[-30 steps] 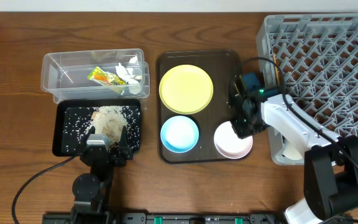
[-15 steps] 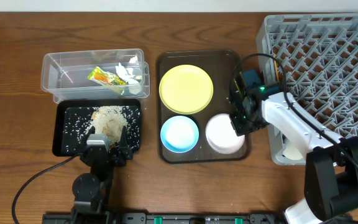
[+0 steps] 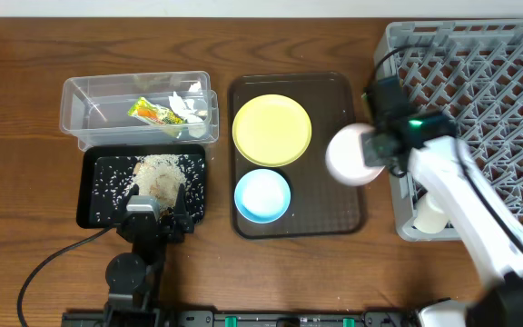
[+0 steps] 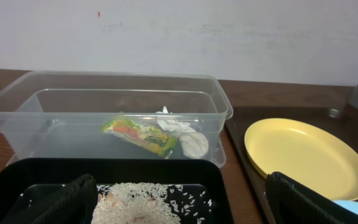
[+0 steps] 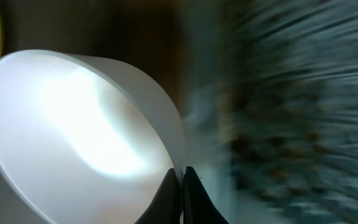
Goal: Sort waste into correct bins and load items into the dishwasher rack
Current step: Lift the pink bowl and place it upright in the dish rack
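Note:
My right gripper is shut on the rim of the white bowl and holds it in the air over the right edge of the brown tray, next to the grey dishwasher rack. In the right wrist view the fingers pinch the bowl's wall. The yellow plate and light blue bowl sit on the brown tray. A small white cup lies in the rack's near corner. My left gripper is open over the black tray of rice. The snack wrapper and paper scraps lie in the clear tub.
The dark brown serving tray lies between the bins and the rack. In the left wrist view the clear tub, wrapper, rice and yellow plate show ahead. A cable runs from the left arm across the table front.
My right gripper has lifted the white bowl off the brown tray and carried it up and right toward the rack. The left arm has not moved.

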Action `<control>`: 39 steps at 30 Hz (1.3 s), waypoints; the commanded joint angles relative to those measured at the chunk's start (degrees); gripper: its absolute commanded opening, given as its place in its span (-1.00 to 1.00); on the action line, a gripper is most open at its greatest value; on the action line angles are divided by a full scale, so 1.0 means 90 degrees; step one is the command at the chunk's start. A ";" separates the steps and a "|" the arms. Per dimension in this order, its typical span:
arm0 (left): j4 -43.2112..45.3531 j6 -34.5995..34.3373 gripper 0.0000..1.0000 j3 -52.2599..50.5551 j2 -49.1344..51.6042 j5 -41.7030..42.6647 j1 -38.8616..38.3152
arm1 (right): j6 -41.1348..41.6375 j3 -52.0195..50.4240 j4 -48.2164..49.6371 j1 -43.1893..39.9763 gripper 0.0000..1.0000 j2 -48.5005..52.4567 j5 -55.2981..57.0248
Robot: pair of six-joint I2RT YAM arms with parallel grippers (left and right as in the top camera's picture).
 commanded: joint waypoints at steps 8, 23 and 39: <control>-0.0112 0.0041 0.77 -0.0192 -0.0039 -0.0012 -0.0007 | 0.1389 0.0221 0.0112 -0.0901 -0.97 -0.1134 0.5110; -0.0112 0.0041 0.78 -0.0192 -0.0039 -0.0012 -0.0007 | -0.0194 0.0216 0.1022 -0.1860 -0.98 0.1081 0.5683; -0.0112 0.0041 0.78 -0.0192 -0.0039 -0.0012 -0.0007 | -0.0321 0.0216 0.1129 -0.0668 -0.97 0.1654 0.5316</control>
